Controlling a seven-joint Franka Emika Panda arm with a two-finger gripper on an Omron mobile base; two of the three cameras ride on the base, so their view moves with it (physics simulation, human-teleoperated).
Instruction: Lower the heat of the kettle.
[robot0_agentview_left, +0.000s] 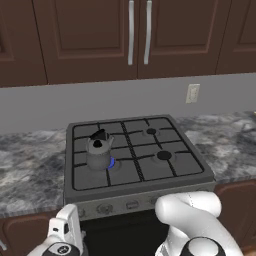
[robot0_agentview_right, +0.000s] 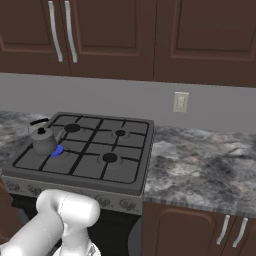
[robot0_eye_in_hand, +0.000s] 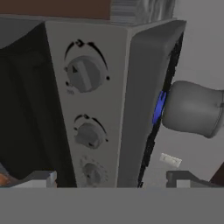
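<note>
The squat grey kettle (robot0_agentview_left: 98, 150) (robot0_agentview_right: 44, 140) with a black handle stands on the stove's front left burner, a blue flame (robot0_agentview_left: 112, 163) (robot0_agentview_right: 58, 149) under it. The hand view is rolled sideways: the kettle (robot0_eye_in_hand: 192, 109) sits at the right with the flame (robot0_eye_in_hand: 158, 107) beside it. In that view the stove's grey front panel carries round knobs, one large (robot0_eye_in_hand: 85, 73), one below it (robot0_eye_in_hand: 89, 134) and a third (robot0_eye_in_hand: 92, 173). My gripper (robot0_eye_in_hand: 111, 179) is open, its fingertips (robot0_eye_in_hand: 39, 178) wide apart, a short way off the panel and holding nothing. The hand (robot0_agentview_left: 65, 227) hangs low before the stove's left front.
The black-grated stove (robot0_agentview_left: 137, 187) (robot0_agentview_right: 142, 187) sits between grey marbled counters (robot0_agentview_left: 30, 170) (robot0_agentview_right: 200, 160). Dark brown cabinets (robot0_agentview_left: 140, 35) hang above, with a wall outlet (robot0_agentview_left: 192, 93) (robot0_agentview_right: 180, 102). The dark oven door (robot0_eye_in_hand: 26, 113) lies beside the knobs. My white arm (robot0_agentview_left: 190, 210) crosses the stove front.
</note>
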